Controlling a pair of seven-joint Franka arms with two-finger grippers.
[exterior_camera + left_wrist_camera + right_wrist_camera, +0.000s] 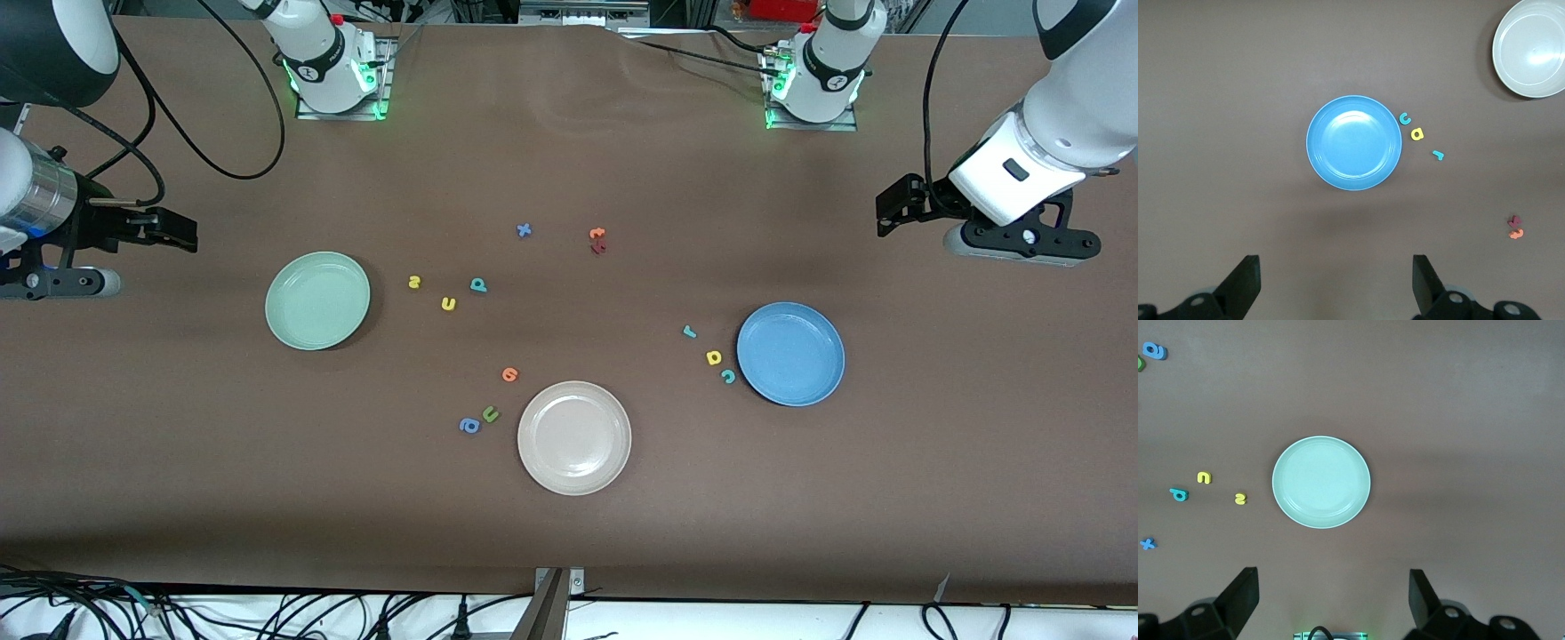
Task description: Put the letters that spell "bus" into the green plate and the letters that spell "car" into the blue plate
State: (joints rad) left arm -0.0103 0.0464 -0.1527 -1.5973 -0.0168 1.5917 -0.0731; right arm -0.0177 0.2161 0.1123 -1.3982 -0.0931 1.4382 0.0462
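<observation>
Foam letters are lying loose on the brown table (pixel 569 533): teal "c" (pixel 728 376), yellow "a" (pixel 714 357) and teal "r" (pixel 690 332) running in a slanted line just beside the blue plate (pixel 827 382), while yellow "u" (pixel 448 304), teal "b" (pixel 478 284) and yellow "s" (pixel 414 282) are sitting near the green plate (pixel 293 329). Both plates are lying empty, and the left gripper (pixel 1335 283) and right gripper (pixel 1333 600) are hanging wide open, holding nothing, over bare table at their own ends. With a green "u" (pixel 491 413) and blue "a" (pixel 469 426) waiting nearest the camera beside the beige plate (pixel 613 467), a lookalike may be getting picked, or wide fingers may be scattering the tiny, close-set letters.

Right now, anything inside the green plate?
Nothing: the green plate shows bare in the front and right wrist views. The yellow "s", yellow "u" and teal "b" lie on the table beside it. What its base covers cannot be seen.
</observation>
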